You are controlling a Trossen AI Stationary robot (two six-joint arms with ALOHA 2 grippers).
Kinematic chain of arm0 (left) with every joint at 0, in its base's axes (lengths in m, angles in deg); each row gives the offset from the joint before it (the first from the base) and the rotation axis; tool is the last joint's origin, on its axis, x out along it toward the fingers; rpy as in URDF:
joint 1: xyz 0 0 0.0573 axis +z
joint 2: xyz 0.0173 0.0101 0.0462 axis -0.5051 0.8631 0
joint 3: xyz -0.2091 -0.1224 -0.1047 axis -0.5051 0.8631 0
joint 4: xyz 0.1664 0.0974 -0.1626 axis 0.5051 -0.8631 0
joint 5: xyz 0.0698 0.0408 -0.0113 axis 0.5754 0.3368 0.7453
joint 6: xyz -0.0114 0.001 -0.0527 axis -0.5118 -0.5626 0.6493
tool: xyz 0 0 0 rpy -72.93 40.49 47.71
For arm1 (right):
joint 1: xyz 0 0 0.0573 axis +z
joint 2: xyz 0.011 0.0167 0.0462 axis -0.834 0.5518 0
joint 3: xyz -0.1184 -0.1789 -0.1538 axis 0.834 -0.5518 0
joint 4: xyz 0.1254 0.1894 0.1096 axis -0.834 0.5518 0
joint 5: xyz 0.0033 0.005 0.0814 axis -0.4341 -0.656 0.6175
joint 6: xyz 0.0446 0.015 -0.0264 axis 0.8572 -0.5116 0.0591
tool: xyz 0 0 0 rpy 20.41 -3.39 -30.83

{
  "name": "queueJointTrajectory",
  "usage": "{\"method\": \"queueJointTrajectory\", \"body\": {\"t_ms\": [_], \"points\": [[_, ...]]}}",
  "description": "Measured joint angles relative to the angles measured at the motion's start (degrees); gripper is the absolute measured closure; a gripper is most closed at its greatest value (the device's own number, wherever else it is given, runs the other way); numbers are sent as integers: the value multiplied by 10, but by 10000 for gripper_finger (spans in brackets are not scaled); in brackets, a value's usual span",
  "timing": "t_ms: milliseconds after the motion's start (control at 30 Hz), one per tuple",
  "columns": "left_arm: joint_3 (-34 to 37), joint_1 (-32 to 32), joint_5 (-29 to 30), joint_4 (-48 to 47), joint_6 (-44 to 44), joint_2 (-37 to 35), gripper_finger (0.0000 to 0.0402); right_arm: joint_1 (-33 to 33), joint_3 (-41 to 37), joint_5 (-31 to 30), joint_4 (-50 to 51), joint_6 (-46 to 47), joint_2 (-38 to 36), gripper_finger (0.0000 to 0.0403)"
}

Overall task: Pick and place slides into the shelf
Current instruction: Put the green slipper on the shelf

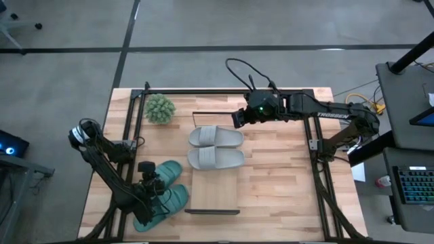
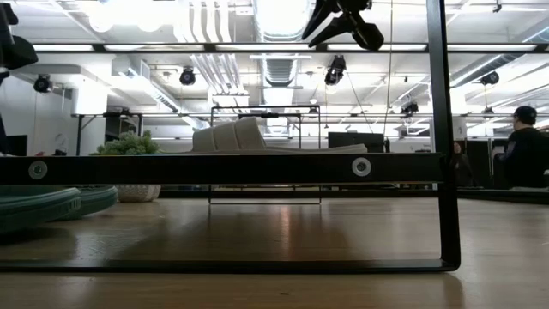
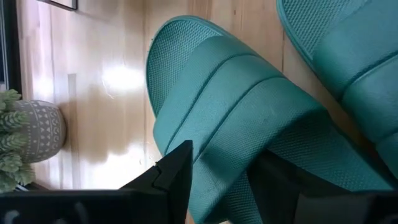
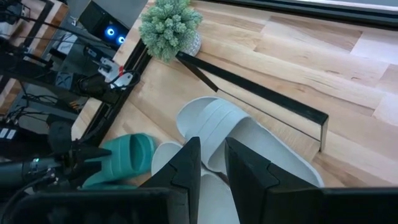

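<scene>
Nearest, at the near left corner of the counter [image 1: 285, 183]: two teal-green sandals [image 1: 166, 190], side by side, ribbed wide straps, mesh-textured soles, both lying flat on the wood just left of the shelf [image 1: 215, 193]. Left gripper [image 1: 150, 186] down low over the farther one; in the left wrist view, jaws apart, one finger on each side of that sandal's strap [image 3: 261, 118], not visibly pressing it. Left arm folded along the left edge, elbow back toward the rail.

Midway: shelf running near-to-far down the counter's middle, a pale plank with thin black end frames. Near half of the plank bare. On its far half, two light grey sandals [image 1: 215, 148], smooth with wide straps, lying crosswise and just beside each other, toes pointing left.

Farther: right gripper [image 1: 239, 118] hanging above the far end of the shelf, close to the farther grey sandal but clear of it. Jaws slightly apart, gripping nothing. Right arm stretched in from the right edge, nearly level.

Far left corner: small potted plant [image 1: 160, 108], just outside the shelf's far frame. Wide open wood along the right side and near right corner. Beyond the counter, in the low view, a seated person [image 2: 521, 150] at the far right.
</scene>
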State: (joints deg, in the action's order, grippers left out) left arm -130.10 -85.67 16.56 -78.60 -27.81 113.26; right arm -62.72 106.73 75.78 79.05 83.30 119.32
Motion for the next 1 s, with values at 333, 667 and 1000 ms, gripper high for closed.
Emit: {"method": "queueJointTrajectory", "body": {"t_ms": [333,667,1000], "points": [[23,5,5,25,-2,-1,394,8,0,0,0,6,0,337],[14,5,-24,-4,0,-23,400,7,0,-1,-1,6,0,337],[17,5,-26,-68,81,-113,401,7,0,-5,0,5,0,337]]}}
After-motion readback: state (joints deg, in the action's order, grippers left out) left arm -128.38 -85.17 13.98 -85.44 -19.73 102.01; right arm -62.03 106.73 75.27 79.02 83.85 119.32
